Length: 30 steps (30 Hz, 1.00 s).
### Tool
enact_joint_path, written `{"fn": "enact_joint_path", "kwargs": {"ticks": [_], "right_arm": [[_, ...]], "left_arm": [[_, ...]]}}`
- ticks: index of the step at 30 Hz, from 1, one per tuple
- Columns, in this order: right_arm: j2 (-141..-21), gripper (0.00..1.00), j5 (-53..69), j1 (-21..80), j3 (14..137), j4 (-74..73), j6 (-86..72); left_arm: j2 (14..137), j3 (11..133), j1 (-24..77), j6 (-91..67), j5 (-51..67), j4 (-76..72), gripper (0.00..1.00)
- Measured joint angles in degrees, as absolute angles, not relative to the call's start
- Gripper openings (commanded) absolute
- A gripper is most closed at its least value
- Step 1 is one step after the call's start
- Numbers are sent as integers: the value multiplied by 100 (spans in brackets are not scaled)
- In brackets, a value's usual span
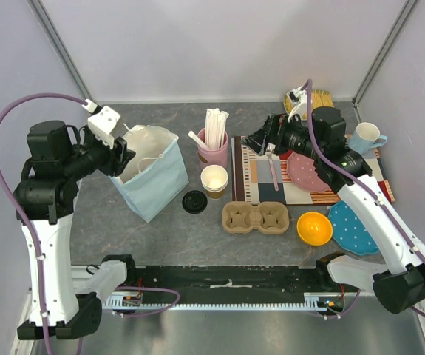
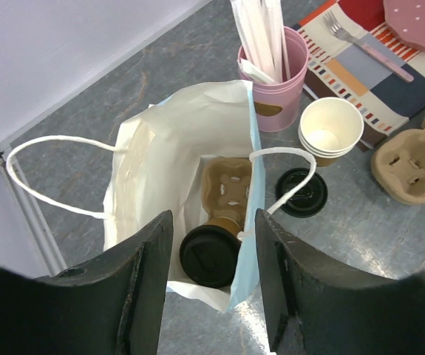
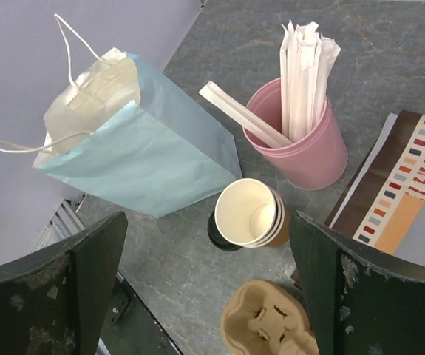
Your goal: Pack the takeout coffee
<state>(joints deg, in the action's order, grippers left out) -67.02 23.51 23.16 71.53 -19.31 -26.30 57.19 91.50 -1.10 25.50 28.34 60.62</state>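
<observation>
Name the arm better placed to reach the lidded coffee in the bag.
Left: the left gripper hangs open over the blue paper bag, lidded coffee below. The right gripper sits to the right of the pink cup.

The top view looks steeply down from above the near edge over the whole grey tabletop (image 1: 197, 237). The left wrist view peers closely past the left gripper (image 2: 213, 222) into the light blue paper bag (image 2: 160, 170). The right wrist view faces left from farther off. All share the bag and the pink plastic cup of straws (image 3: 308, 155).
</observation>
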Motion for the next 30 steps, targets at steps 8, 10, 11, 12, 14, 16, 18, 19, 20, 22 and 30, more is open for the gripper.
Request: {"fn": "enact_joint_path", "kwargs": {"ticks": [8, 10, 11, 12, 14, 16, 18, 19, 20, 22, 30], "right_arm": [[-6700, 98, 2296, 2318, 7153, -1640, -2727], [-6700, 98, 2279, 2327, 7153, -1566, -2755], [-6700, 98, 2259, 2329, 7153, -1503, -2781], [-6700, 98, 2257, 2331, 7153, -1457, -2794], [-6700, 98, 2233, 2331, 7153, -1345, -2840], [-6698, 98, 2202, 2331, 7153, -1251, -2877], [-6698, 98, 2189, 2331, 7153, -1201, -2893], [-6700, 98, 2171, 2331, 7153, -1173, -2895], [-6700, 98, 2158, 2331, 7153, -1140, -2895], [-6700, 98, 2130, 2331, 7153, -1096, -2895], [-6713, 98, 2016, 2342, 7150, -987, -2893]], "left_arm": [[5293, 8562, -108, 2202, 2851, 5717, 55], [5155, 8385, -108, 2086, 2753, 5592, 55], [5076, 8296, -108, 2034, 2700, 5531, 55], [4998, 8197, -108, 1984, 2672, 5470, 55], [4888, 8038, -108, 1903, 2593, 5382, 55], [4814, 7929, -108, 1837, 2556, 5325, 55], [4790, 7898, -108, 1800, 2556, 5301, 55], [4797, 7898, -108, 1787, 2556, 5280, 55], [4807, 7898, -108, 1780, 2554, 5253, 55], [4827, 7898, -108, 1778, 2552, 5207, 55], [4998, 8016, -108, 1780, 2569, 5166, 55]]}}
